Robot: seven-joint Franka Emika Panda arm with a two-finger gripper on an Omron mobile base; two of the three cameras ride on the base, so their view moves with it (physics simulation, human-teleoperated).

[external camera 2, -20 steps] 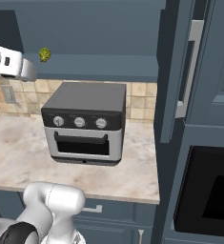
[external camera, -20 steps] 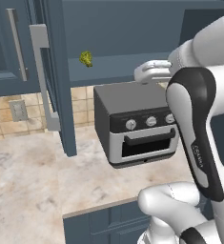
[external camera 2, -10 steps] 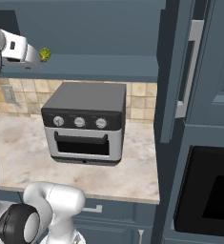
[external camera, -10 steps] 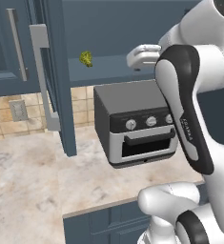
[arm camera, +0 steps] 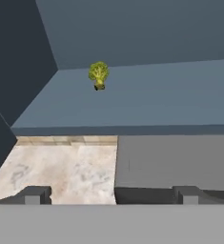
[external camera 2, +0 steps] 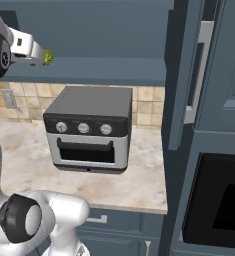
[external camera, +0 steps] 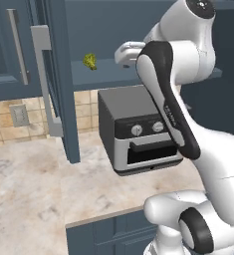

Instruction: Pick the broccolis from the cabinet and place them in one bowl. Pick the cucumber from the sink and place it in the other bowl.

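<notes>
On the open cabinet [external camera: 113,74] shelf stands one broccoli floret [arm camera: 98,75], upright. The gripper [arm camera: 108,194], spread wide and empty, should probably advance level and centre its fingers around the floret before closing.

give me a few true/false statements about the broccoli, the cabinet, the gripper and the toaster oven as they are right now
1. A broccoli sits on the shelf of the open cabinet. True.
2. The gripper is shut on the broccoli. False: its fingers stand wide apart with nothing between them, and the floret lies ahead on the shelf.
3. The toaster oven stands on the counter below the cabinet shelf. True.
4. The toaster oven's door hangs open. False: the door is closed, with its handle bar across the front.
5. The broccoli lies on top of the toaster oven. False: it is on the cabinet shelf above it.
</notes>
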